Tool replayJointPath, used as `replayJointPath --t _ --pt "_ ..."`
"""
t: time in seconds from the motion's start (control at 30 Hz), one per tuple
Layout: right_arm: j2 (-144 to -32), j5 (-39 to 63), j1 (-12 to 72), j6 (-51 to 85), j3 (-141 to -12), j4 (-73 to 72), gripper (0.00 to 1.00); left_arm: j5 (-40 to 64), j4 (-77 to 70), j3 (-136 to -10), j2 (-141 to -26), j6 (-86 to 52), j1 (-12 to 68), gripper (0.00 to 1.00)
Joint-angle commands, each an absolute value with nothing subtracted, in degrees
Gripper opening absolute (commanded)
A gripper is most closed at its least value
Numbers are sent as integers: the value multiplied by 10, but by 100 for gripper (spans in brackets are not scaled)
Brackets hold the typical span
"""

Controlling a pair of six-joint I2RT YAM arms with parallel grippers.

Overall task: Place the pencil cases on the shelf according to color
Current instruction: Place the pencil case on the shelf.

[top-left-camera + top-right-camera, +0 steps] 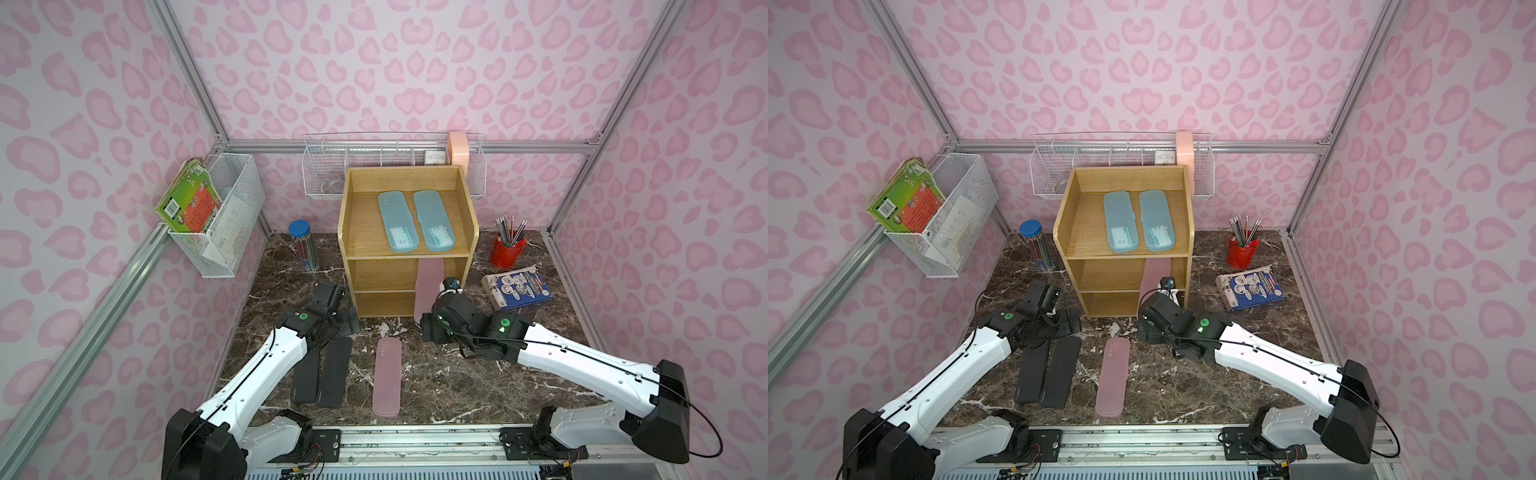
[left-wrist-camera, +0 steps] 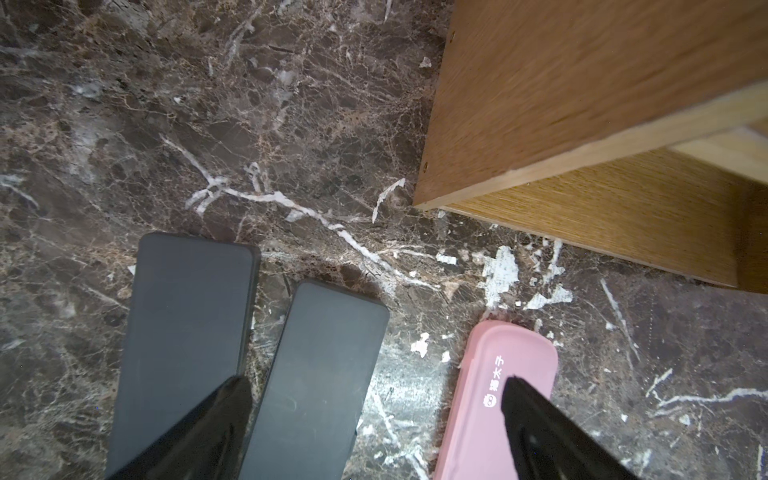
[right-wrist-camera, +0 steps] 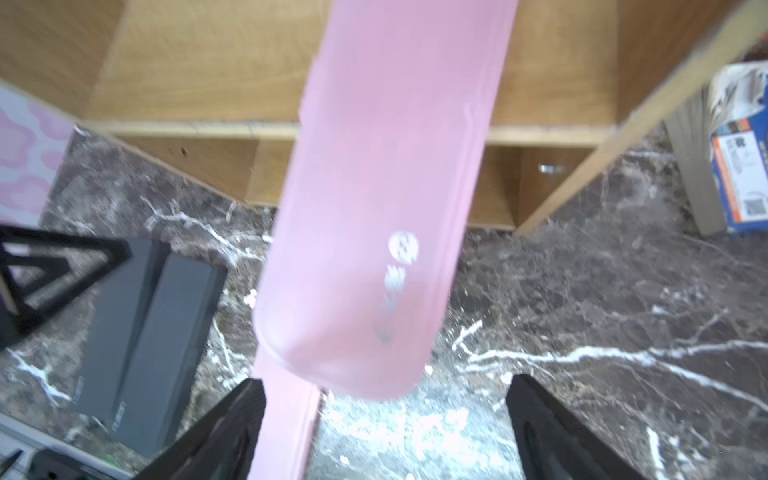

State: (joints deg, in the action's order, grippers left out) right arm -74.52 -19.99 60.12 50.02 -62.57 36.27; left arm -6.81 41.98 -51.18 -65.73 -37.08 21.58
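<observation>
The wooden shelf stands mid-table. Two light blue pencil cases lie side by side on its top tier. One pink case has its far end in the middle tier and juts far out of the front. Just short of its near end my right gripper is open, holding nothing. A second pink case and two black cases lie on the table. Above them my left gripper hangs open and empty.
A blue-lidded pencil tube stands left of the shelf. To its right are a red cup of pencils and a book. Wire baskets hang on the left wall and the back wall.
</observation>
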Motion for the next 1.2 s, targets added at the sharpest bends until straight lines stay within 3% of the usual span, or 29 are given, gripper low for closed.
replayJointPath --t 0.0,0.1,0.23,0.43,0.87,1.17 --pt "-731 -203 619 535 -592 335 82 -71 427 -509 -651 -362 213 99" --pt "-728 -195 639 539 -550 291 68 -70 428 -509 -649 -361 214 99" --pt "-745 -192 642 542 -505 214 62 -70 431 -509 -650 -359 212 99" --pt "-776 -241 619 514 -544 200 54 -71 436 -509 -645 -360 212 99" --pt "-794 -220 540 448 -581 188 55 -75 434 -502 -639 -361 211 99" --pt "-733 -210 582 441 -561 186 62 -78 437 -516 -650 -355 206 99"
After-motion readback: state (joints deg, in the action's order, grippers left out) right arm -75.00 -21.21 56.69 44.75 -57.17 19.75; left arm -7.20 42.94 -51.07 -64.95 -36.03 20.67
